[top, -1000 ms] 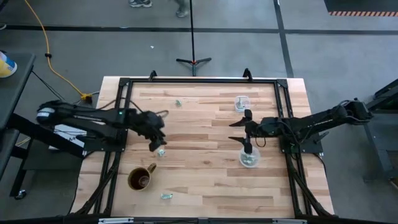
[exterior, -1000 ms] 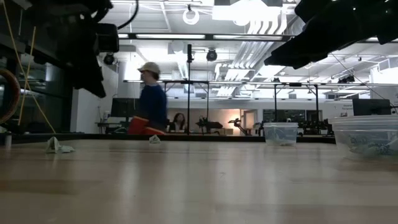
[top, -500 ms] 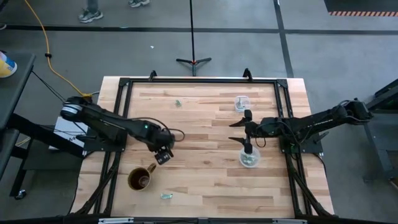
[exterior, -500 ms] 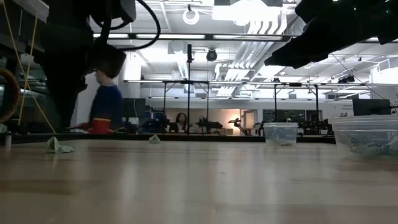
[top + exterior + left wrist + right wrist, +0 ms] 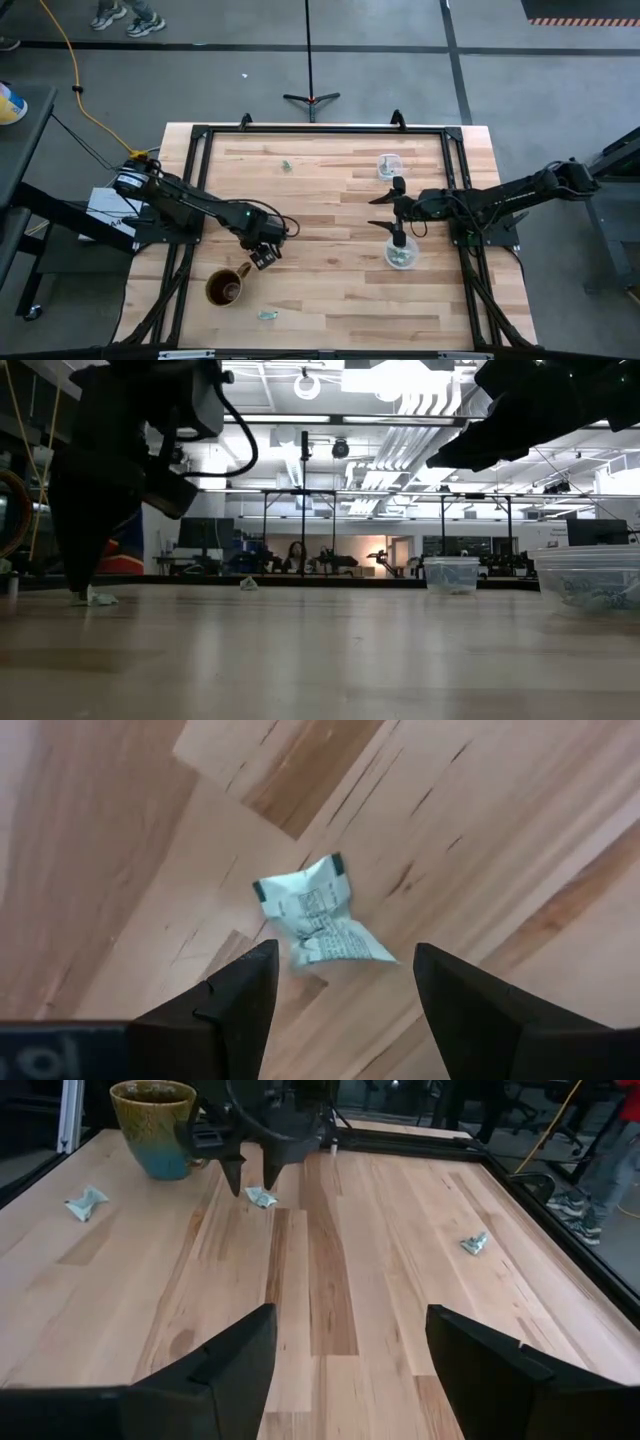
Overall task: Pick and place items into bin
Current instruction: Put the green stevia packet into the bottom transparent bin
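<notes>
The items are small crumpled pale green-silver wrappers. One wrapper (image 5: pixel 318 915) lies flat on the wood between the fingers of my open left gripper (image 5: pixel 345 970), which stands over it without touching, next to the brown mug (image 5: pixel 226 287). From the right wrist view this wrapper (image 5: pixel 262 1197) sits under the left gripper (image 5: pixel 250 1175). Other wrappers lie near the far edge (image 5: pixel 287 165) and near the near edge (image 5: pixel 267 315). My right gripper (image 5: pixel 397 212) waits open above a clear bin (image 5: pixel 401 255) holding several wrappers.
A second clear bin (image 5: pixel 389 165) stands toward the far right of the table. The mug (image 5: pixel 155 1125) stands upright close to the left gripper. A black frame (image 5: pixel 205 135) runs along the table's edges. Bare wood lies across the table's middle.
My left gripper has moved toward the table's near edge and a little right, and has come down over the wrapper beside the mug, so its fingers now stand on either side of it. The wrapper has stayed put. A person has walked leftward behind the table.
</notes>
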Robot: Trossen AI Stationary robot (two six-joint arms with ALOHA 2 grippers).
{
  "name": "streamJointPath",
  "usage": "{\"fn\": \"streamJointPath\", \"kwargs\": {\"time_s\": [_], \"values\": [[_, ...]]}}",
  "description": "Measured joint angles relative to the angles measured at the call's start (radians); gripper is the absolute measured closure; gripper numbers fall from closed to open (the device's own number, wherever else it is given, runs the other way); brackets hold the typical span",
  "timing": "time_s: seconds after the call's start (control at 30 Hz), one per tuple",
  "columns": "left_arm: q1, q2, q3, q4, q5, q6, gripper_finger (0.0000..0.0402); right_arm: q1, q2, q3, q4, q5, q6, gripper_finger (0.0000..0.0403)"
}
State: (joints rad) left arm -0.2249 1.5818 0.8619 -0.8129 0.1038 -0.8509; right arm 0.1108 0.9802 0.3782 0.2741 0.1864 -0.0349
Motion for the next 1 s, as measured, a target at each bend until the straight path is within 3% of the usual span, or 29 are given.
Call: {"fn": "streamJointPath", "kwargs": {"time_s": [0.3,0.43,0.8,1.0], "values": [[0.0,0.025,-0.001,0.009,-0.002,0.018,0.0142,0.0,0.0,0.0,-0.004,0.0,-0.017,0.0156],[0.0,0.025,-0.001,0.004,-0.001,0.039,0.0189,0.0,0.0,0.0,-0.004,0.0,-0.018,0.0156],[0.002,0.025,-0.001,0.032,-0.009,0.114,0.0373,0.0,0.0,0.0,-0.004,0.0,-0.018,0.0156],[0.002,0.025,-0.001,0.06,-0.039,0.163,0.0365,0.0,0.0,0.0,-0.004,0.0,-0.026,0.0156]]}}
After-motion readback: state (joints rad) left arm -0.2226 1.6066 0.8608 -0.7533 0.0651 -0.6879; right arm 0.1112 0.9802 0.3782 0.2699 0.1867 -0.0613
